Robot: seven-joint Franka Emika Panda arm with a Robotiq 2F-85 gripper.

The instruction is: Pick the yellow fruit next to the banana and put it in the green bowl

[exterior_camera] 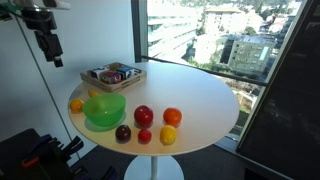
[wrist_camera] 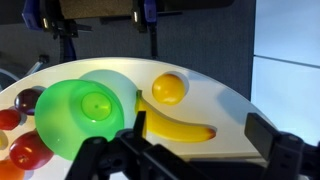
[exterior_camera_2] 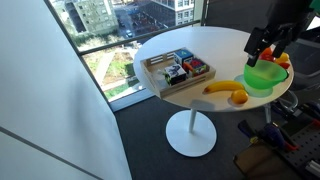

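The small round yellow fruit [exterior_camera: 76, 105] lies near the rim of the round white table [exterior_camera: 200, 95], beside the banana [exterior_camera_2: 220, 88] and next to the lime-green bowl [exterior_camera: 104, 110]. It shows in an exterior view [exterior_camera_2: 239, 98] and in the wrist view [wrist_camera: 169, 88], where the banana [wrist_camera: 180, 130] lies just below it and the empty bowl [wrist_camera: 80, 115] sits to its left. My gripper [exterior_camera: 45, 45] hangs high above the table, open and empty, also seen in an exterior view [exterior_camera_2: 265, 45]. In the wrist view its fingers [wrist_camera: 200, 125] frame the banana from well above.
A rectangular tray of packets [exterior_camera: 113, 75] stands behind the bowl, also in an exterior view [exterior_camera_2: 178, 68]. A red apple [exterior_camera: 143, 115], an orange [exterior_camera: 172, 117], a paler yellow fruit [exterior_camera: 168, 135] and small dark fruits lie past the bowl. Large windows flank the table.
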